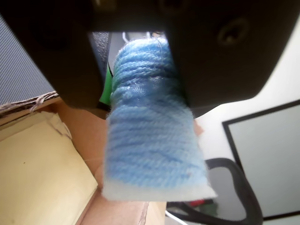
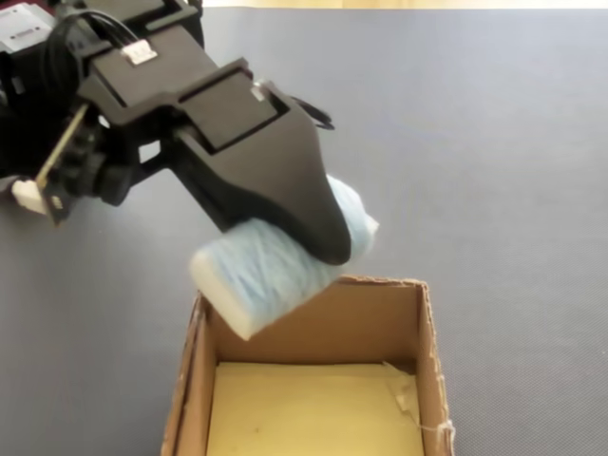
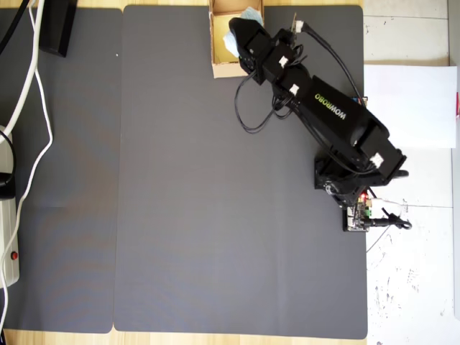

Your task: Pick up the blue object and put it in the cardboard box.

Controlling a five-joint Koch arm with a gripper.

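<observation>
We see the black gripper (image 2: 313,252) clamped on the pale blue, yarn-wrapped stubby roll (image 2: 261,275), jaws pressed against its sides, so the pick is done. In the fixed view the roll hangs tilted over the far rim of the small open-topped tan cardboard box (image 2: 432,380), its lower white end dipping just past the back wall, its upper end poking out behind the jaw. It is not inside yet and touches no part of the box that we can make out.

The wrist view shows the same roll (image 1: 152,140) between the dark jaws, with the box's yellowish floor (image 1: 37,178) below and to the left of it.

From overhead the gripper (image 3: 233,44) sits over the box (image 3: 219,68) at the top edge of the dark grey mat (image 3: 180,215), with a sliver of blue showing beside the jaw.

We judge what is left: carry the roll a bit further over the opening, lower or just open the jaws, then pull the arm clear. The box interior looks empty.

Writing: white and green lettering on the black arm (image 3: 338,115) reads "WOWROBO" in the overhead view. There is no other text we can read; nothing legible on the box or the roll.
</observation>
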